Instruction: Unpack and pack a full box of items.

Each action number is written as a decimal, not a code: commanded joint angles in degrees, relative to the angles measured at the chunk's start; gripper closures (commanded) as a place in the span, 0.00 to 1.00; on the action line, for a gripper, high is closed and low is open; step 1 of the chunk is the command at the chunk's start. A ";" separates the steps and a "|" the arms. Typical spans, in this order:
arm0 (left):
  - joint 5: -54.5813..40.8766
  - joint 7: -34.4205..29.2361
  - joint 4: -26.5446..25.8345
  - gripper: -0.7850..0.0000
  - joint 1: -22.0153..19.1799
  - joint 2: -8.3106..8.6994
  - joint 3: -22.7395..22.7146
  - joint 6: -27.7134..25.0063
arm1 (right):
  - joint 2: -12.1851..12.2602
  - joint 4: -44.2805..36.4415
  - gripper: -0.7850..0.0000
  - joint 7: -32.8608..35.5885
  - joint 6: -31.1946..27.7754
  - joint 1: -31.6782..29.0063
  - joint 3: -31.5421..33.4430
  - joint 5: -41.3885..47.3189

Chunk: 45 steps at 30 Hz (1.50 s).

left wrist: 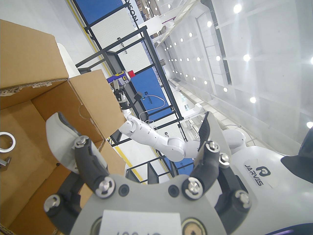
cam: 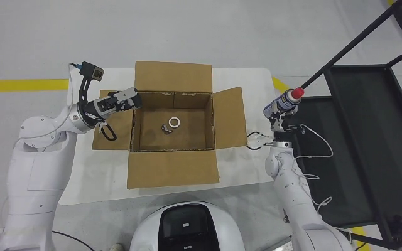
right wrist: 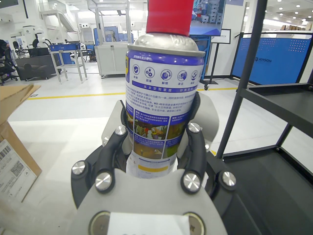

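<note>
An open cardboard box [cam: 223, 128] stands in the middle of the white table [cam: 245, 78], flaps folded out. On its floor lie a white ring [cam: 174, 122] and a small metal part [cam: 167, 130]; the ring [left wrist: 6, 141] also appears in the left wrist view. My right gripper [right wrist: 160, 121] is shut on a blue-and-white spray can [right wrist: 162, 84] with a red cap, held out beyond the box's right flap near the black shelf cart [cam: 358, 144]. The spray can [cam: 286, 100] points toward that cart. My left gripper [left wrist: 132, 133] hangs open and empty over the box's left wall [cam: 133, 128].
The black metal cart's frame [right wrist: 247, 57] rises close beside the can. Box flaps [cam: 173, 168] cover the table in front, behind and to both sides. A labelled box side [right wrist: 14, 157] lies to the can's other side.
</note>
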 commanded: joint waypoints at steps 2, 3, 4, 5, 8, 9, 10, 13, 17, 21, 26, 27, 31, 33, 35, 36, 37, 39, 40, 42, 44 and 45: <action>0.00 0.00 0.00 0.00 0.00 0.00 0.00 0.00 | -0.48 5.91 1.00 -1.50 2.05 3.32 -1.78 -1.01; 0.00 0.00 0.00 0.00 0.00 0.00 0.00 0.00 | -0.65 7.86 1.00 -2.03 2.59 4.41 -2.32 -1.25; 0.00 0.00 0.00 0.00 0.00 0.00 0.00 0.00 | -0.81 9.74 1.00 -2.69 2.79 5.48 -2.69 -1.09; 0.00 0.00 0.00 0.00 0.00 0.00 0.00 0.00 | -0.92 11.59 1.00 -3.40 3.34 6.50 -2.91 -1.01; 0.00 0.00 0.00 0.00 0.00 0.00 0.00 0.00 | -1.19 16.74 1.00 -5.28 4.26 9.26 -3.17 -0.17; 0.00 0.00 0.00 0.00 0.00 0.00 0.00 0.00 | -1.21 18.25 1.00 -5.82 4.37 10.01 -3.27 -0.13; 0.00 0.00 0.00 0.00 0.00 0.00 0.00 0.00 | -1.24 19.63 1.00 -6.24 4.12 10.69 -3.32 0.08; 0.00 0.00 0.00 0.00 0.00 0.00 0.00 0.00 | -1.21 23.30 1.00 -7.13 3.86 12.42 -3.43 0.37; 0.00 0.00 0.00 0.00 0.00 0.00 0.00 0.00 | -1.16 26.81 1.00 -7.66 3.51 14.09 -3.63 0.69; 0.00 0.00 0.00 0.00 0.00 0.00 0.00 0.00 | -1.23 28.91 1.00 -7.54 3.68 15.35 -3.92 1.11; 0.00 0.00 0.00 0.00 0.00 0.00 0.00 0.00 | -1.65 30.55 1.00 -6.64 5.08 16.44 -4.30 2.10; 0.00 0.00 0.00 0.00 0.00 0.00 0.00 0.00 | -1.73 30.79 1.00 -6.46 5.28 16.58 -4.37 2.30; 0.00 0.00 0.00 0.00 0.00 0.00 0.00 0.00 | -2.02 31.05 1.00 -6.98 4.48 16.43 -4.75 2.97; 0.00 0.00 0.00 0.00 0.00 0.00 0.00 0.00 | -1.99 30.88 1.00 -7.97 3.46 16.02 -4.95 2.95; 0.00 0.00 0.00 0.00 0.00 0.00 0.00 0.00 | -1.96 30.85 1.00 -8.17 3.35 15.93 -5.04 2.79; 0.00 0.00 0.00 0.00 0.00 0.00 0.00 0.00 | -1.96 30.85 1.00 -8.17 3.35 15.93 -5.04 2.79; 0.00 0.00 0.00 0.00 0.00 0.00 0.00 0.00 | -1.96 30.85 1.00 -8.17 3.35 15.93 -5.04 2.79; 0.00 0.00 0.00 0.00 0.00 0.00 0.00 0.00 | -1.96 30.85 1.00 -8.17 3.35 15.93 -5.04 2.79; 0.00 0.00 0.00 0.00 0.00 0.00 0.00 0.00 | -1.96 30.85 1.00 -8.17 3.35 15.93 -5.04 2.79; 0.00 0.00 0.00 0.00 0.00 0.00 0.00 0.00 | -1.96 30.85 1.00 -8.17 3.35 15.93 -5.04 2.79; 0.00 0.00 0.00 0.00 0.00 0.00 0.00 0.00 | -1.96 30.85 1.00 -8.17 3.35 15.93 -5.04 2.79; 0.00 0.00 0.00 0.00 0.00 0.00 0.00 0.00 | -1.96 30.85 1.00 -8.17 3.35 15.93 -5.04 2.79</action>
